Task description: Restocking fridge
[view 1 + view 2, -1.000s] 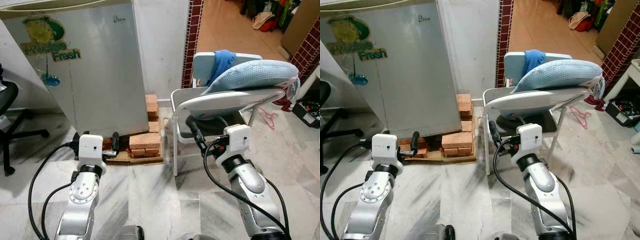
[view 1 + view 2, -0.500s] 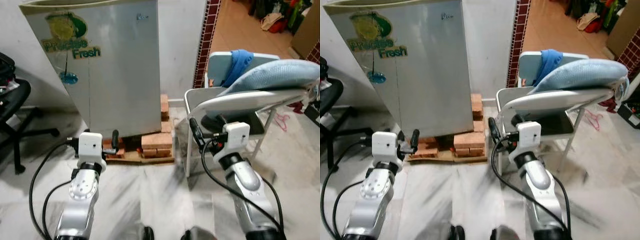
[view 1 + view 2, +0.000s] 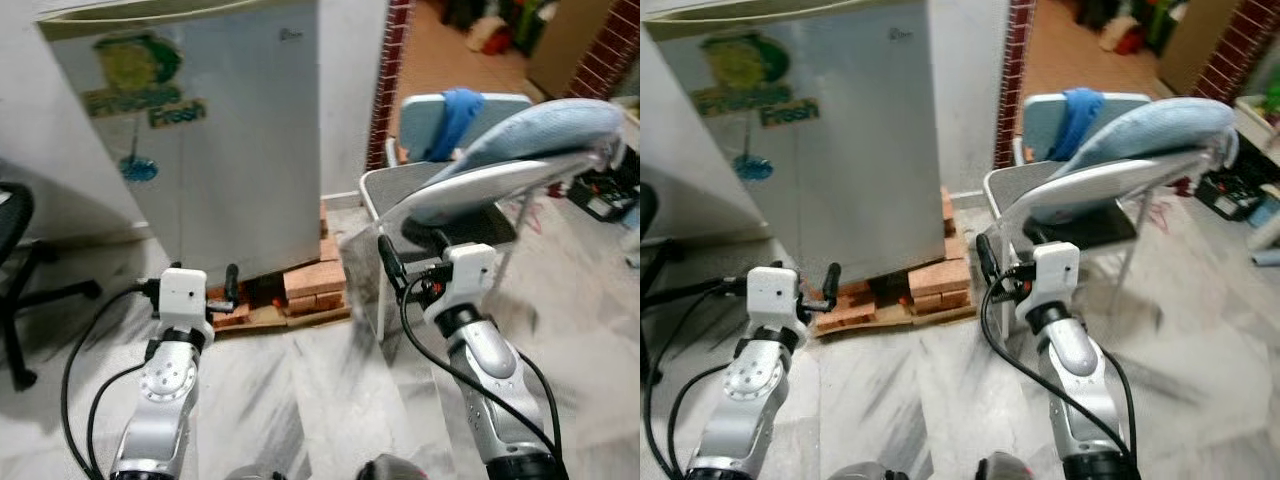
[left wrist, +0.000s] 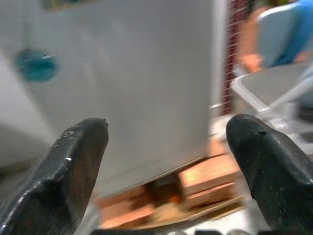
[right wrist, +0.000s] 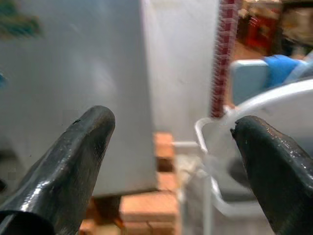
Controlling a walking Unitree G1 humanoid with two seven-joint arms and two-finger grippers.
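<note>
A small grey fridge (image 3: 230, 150) with a green "Fresh" sticker stands ahead with its door shut, raised on bricks (image 3: 315, 280) and a wooden board. My left gripper (image 4: 166, 122) is held out low in front of the fridge's bottom edge, open and empty. My right gripper (image 5: 171, 122) is also open and empty, level with the gap between the fridge's right side and a chair. Both are well short of the fridge.
A grey folding chair (image 3: 420, 185) carrying a blue cushion (image 3: 540, 130) stands close on the right, just beyond my right arm. A black office chair (image 3: 15, 230) sits at the far left. A red brick pillar (image 3: 385, 70) edges a doorway behind. The floor is pale marble.
The whole picture has shifted and blurred as the camera moved; the fridge now sits more centred and the chair further right. Both grippers stay open and empty.
</note>
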